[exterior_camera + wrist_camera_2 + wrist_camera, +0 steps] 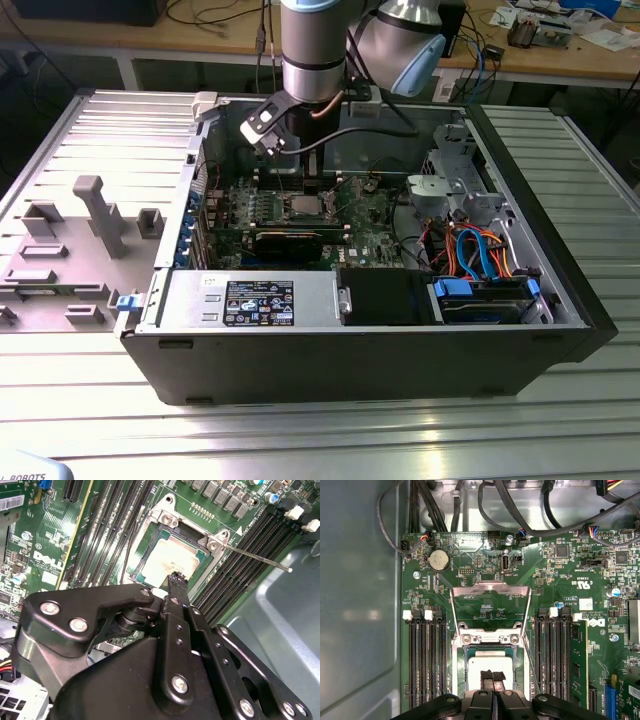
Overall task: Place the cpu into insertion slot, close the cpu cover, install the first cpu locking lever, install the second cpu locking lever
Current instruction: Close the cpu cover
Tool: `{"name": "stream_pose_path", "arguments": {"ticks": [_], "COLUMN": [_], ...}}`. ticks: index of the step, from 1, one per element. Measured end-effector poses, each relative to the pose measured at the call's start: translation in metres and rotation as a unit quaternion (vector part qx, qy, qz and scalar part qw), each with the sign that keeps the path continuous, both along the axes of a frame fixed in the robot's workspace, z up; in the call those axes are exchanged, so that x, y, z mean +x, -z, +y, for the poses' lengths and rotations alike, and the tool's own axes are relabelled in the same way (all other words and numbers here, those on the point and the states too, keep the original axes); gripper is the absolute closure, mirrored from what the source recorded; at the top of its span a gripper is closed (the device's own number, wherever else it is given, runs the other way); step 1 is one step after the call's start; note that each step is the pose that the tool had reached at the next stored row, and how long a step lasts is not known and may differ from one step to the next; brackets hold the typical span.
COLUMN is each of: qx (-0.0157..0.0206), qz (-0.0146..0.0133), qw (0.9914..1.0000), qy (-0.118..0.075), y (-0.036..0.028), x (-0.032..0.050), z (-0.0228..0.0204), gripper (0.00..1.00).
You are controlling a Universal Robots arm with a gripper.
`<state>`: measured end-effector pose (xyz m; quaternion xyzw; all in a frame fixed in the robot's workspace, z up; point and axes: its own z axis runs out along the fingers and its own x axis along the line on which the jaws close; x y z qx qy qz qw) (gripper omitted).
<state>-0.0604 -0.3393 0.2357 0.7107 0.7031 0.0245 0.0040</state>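
The cpu [487, 661] lies in the slot [461, 670]; my gripper [493, 676] is pinched narrow, holding nothing, tips just above it; the cover [490, 586] stands open; I'd push that down evenly, without nudging the cpu.

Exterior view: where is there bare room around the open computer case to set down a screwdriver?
Bare ribbed table between case and camera, and at the exterior view's right of the case. Crowded: the grey fixture blocks at that view's left, and inside the case, with motherboard and cables.
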Motion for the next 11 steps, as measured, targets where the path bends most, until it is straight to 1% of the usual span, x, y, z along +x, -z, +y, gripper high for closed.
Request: {"name": "stream_pose_path", "arguments": {"ticks": [5,11], "qx": [0.0001,0.0000], "qz": [-0.0001,0.0000], "qw": [1.00000,1.00000], "qy": [0.000,0.000], "y": [-0.0020,-0.0025], "x": [0.0000,0.0000], "z": [0.0000,0.0000], "gripper": [0.89,0.89]}}
